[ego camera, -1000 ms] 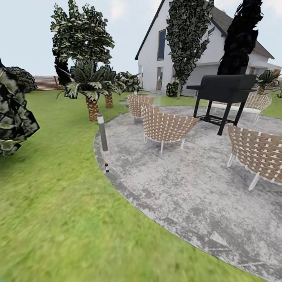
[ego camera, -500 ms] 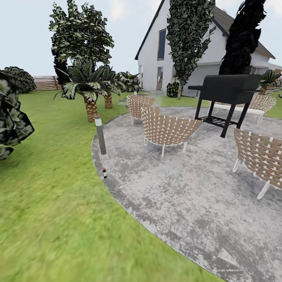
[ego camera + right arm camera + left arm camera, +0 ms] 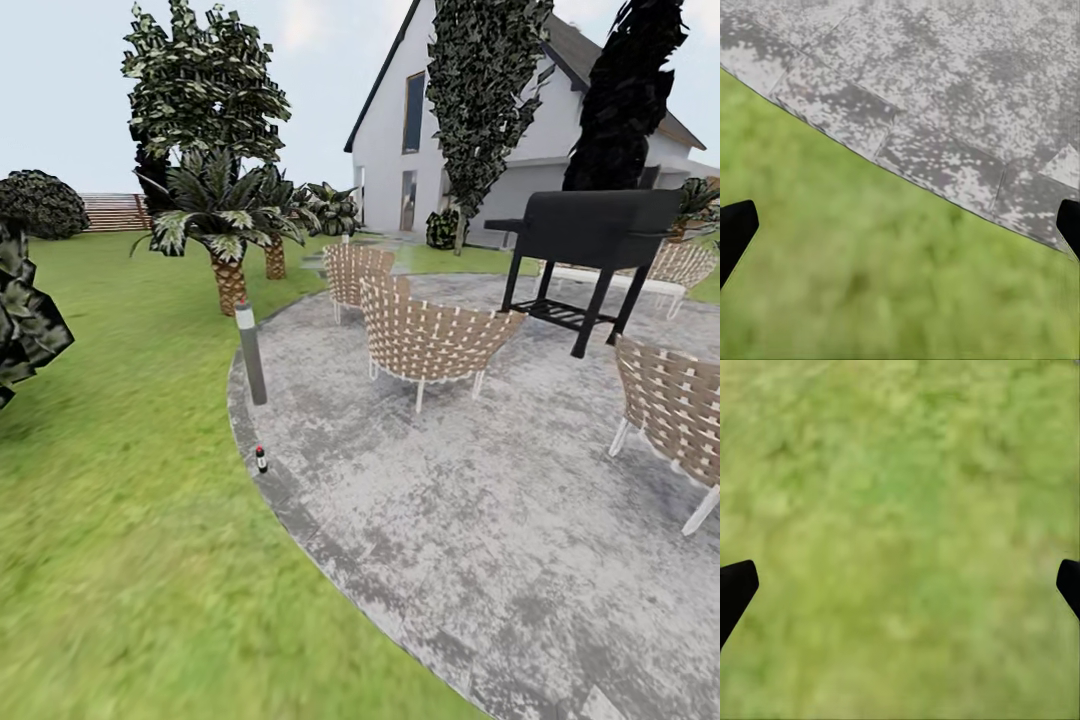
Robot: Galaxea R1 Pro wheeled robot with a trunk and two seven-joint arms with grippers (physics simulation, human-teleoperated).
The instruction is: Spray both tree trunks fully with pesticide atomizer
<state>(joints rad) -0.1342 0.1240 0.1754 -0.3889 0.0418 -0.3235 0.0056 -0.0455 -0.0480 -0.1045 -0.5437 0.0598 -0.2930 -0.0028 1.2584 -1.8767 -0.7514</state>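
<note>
left fingers (image 3: 736,589) spread wide over lawn (image 3: 900,510); right fingers (image 3: 736,229) wide over the floor (image 3: 967,82) kerb. the pesticide atomizer (image 3: 261,459) stands on that kerb, just before the bollard lamp (image 3: 250,354), away from both.

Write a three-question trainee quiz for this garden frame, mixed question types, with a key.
1. True or false: the pesticide atomizer stands on the patio near its kerb, closer to the camera than the bollard lamp.
2. What does the left gripper hang over? A) lawn B) paving C) a chair
3. Fill in: beyond the nearest woven chair stands a black ____.

Key: 1 true. 2 A, the lawn; its fingertips sit far apart, as do the right gripper's, which spans the kerb line. 3 grill.
</note>
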